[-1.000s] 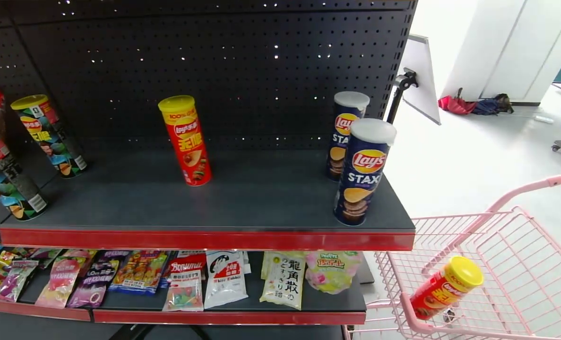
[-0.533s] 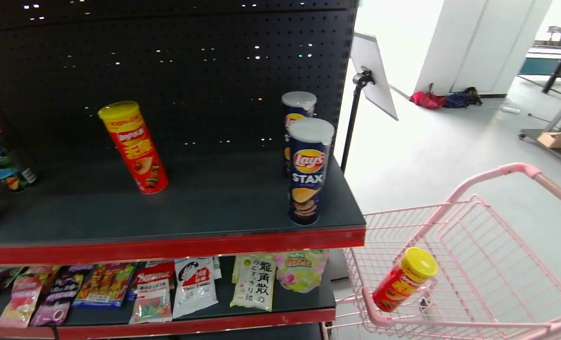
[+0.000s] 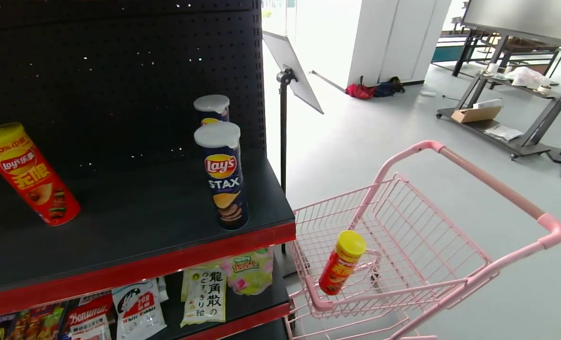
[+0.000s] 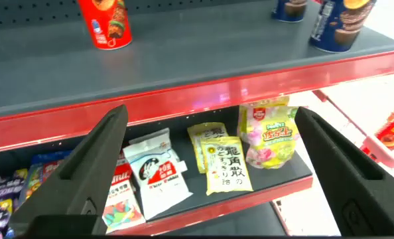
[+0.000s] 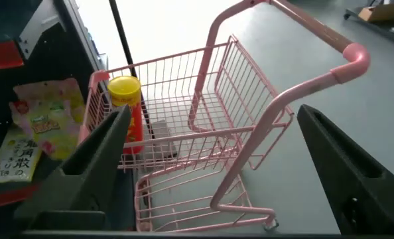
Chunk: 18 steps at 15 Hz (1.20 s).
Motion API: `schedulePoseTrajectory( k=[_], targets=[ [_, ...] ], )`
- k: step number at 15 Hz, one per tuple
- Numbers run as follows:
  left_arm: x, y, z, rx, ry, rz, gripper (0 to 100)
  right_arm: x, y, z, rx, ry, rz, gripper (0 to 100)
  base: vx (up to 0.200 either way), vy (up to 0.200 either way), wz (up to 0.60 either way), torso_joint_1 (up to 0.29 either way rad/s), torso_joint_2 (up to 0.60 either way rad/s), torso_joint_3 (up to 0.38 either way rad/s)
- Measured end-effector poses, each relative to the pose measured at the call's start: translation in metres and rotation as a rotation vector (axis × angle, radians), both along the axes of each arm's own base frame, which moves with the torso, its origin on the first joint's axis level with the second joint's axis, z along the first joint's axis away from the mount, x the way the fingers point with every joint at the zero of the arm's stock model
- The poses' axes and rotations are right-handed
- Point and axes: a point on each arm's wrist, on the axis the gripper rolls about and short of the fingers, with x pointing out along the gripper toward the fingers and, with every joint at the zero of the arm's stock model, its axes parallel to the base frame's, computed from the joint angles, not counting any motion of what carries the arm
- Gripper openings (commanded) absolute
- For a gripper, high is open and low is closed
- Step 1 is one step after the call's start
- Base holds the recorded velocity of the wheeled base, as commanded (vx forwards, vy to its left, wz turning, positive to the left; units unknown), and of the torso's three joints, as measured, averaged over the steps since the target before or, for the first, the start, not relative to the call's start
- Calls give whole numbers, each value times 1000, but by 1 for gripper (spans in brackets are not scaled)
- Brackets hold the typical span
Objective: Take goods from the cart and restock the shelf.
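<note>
A pink wire cart (image 3: pixel 493 182) stands on the floor right of the black shelf (image 3: pixel 143 222). A red chip can with a yellow lid (image 3: pixel 341 262) leans in the cart's near corner. On the shelf stand a red can (image 3: pixel 30 174) and two blue cans, one at the front edge (image 3: pixel 223 177) and one behind it (image 3: pixel 211 106). My left gripper (image 4: pixel 210 113) is open before the shelf's red front edge (image 4: pixel 184 99). My right gripper (image 5: pixel 213 113) is open in front of the cart (image 5: pixel 346 56), with the red can (image 5: pixel 127 109) near one finger.
Snack bags (image 3: pixel 204 295) lie on the lower shelf. A sign on a pole (image 3: pixel 285 94) stands just behind the shelf's end. A low metal rack with a box (image 3: pixel 497 127) is at the far right. Open grey floor surrounds the cart.
The head camera has turned to the right: the shelf has slid to the picture's left and the whole cart has come into view. The cans keep their places.
</note>
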Motion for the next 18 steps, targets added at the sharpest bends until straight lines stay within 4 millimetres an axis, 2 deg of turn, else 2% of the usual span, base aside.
schedulePoseTrajectory(
  k=[4, 18],
  targets=[
    [0, 0, 0, 0, 0, 0, 100, 0, 0, 0, 4, 0, -2, 100, 0, 0, 0, -52, 125, 73],
    [0, 0, 0, -1, 0, -1, 100, 0, 0, 0, 5, 0, -2, 100, 0, 0, 0, -152, 402, 245]
  ],
)
